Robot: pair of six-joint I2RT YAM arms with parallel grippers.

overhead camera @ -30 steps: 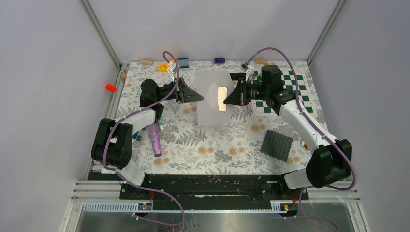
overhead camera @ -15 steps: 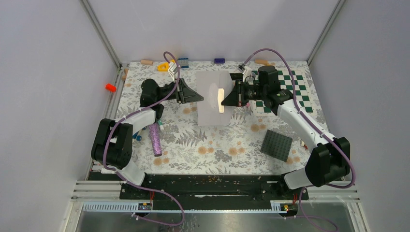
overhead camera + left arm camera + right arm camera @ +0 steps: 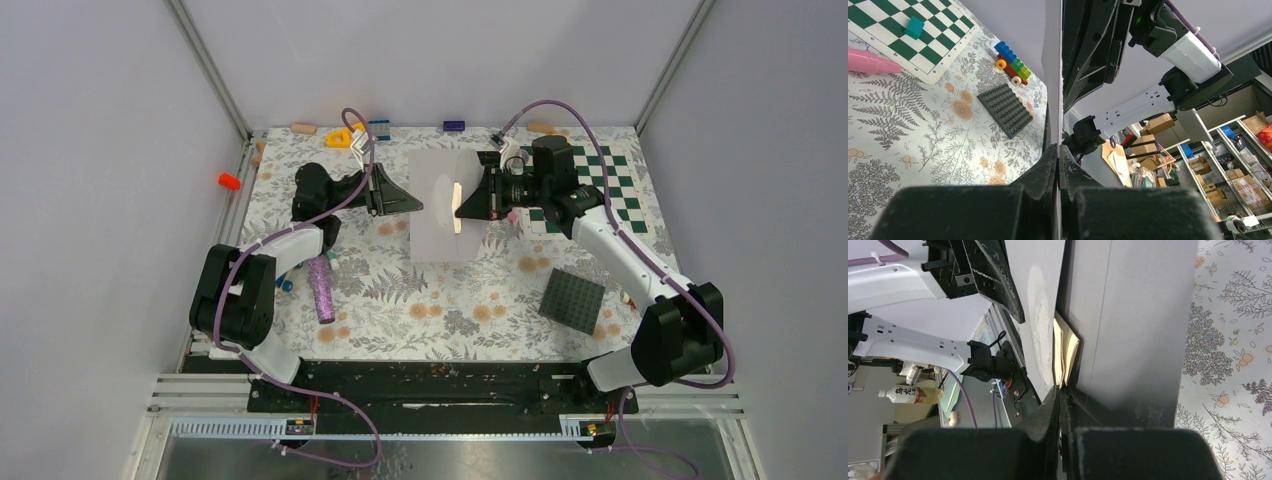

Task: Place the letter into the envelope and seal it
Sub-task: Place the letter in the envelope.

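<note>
The light grey envelope [image 3: 440,222] is held up off the table between the two arms. My left gripper [image 3: 420,206] is shut on its left edge; in the left wrist view the envelope [image 3: 1053,75] runs edge-on up from the shut left gripper [image 3: 1058,147]. My right gripper [image 3: 458,212] is shut on the folded tan letter [image 3: 458,203], whose far end sits in the envelope's opening. In the right wrist view the letter [image 3: 1066,347] lies between the envelope's grey walls [image 3: 1133,315], right in front of the shut right gripper [image 3: 1059,390].
A pink glittery cylinder [image 3: 321,288] lies by the left arm. A dark grey studded plate [image 3: 573,298] sits at the right front, behind it a green-and-white checkerboard [image 3: 600,190]. Small blocks [image 3: 454,126] line the far edge. An orange piece [image 3: 229,181] lies beyond the table's left rail.
My right gripper has shifted a little to the left with the letter, toward the envelope. The left gripper holds the envelope in about the same place.
</note>
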